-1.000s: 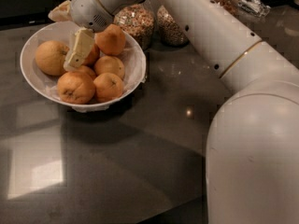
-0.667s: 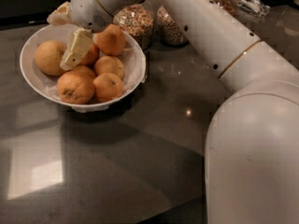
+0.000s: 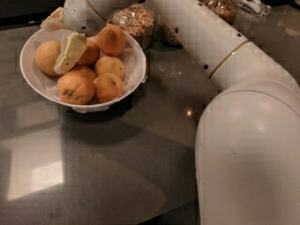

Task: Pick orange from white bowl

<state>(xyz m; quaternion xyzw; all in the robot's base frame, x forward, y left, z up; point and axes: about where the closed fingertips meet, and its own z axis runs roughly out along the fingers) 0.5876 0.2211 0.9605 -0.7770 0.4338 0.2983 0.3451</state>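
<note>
The cream-coloured pincer (image 3: pixel 69 54) hangs inside the wide, shallow white bowl (image 3: pixel 37 89). It is tipped down into the pile of fruit, and its wrist housing covers the bowl's far rim. It is spread wide, with one finger at the bowl's far left rim; the other shows a pale flat face.

That face lies just right of the large, pale yellowish round orange (image 3: pixel 46 56), touching it or very nearly so. The orange sits at the left side of the bowl against the wall. The pincer seems to be wedging into the gap between this fruit and the smaller deep-orange fruits (image 3: pixel 109 67) crowded to its right, probably to straddle the pale one alone.

A thin translucent liner (image 3: pixel 137 64) ruffles over the bowl's right rim, so the fruit rests on soft footing and could roll when nudged.

The thick white arm (image 3: pixel 211 46) reaches in from the near right, across the dark glossy desk (image 3: pixel 117 163). It passes in front of a clear glass jar of mixed grains (image 3: pixel 136 22) just beyond the bowl.

The orange is not yet lifted; the grasp is the step in hand.
</note>
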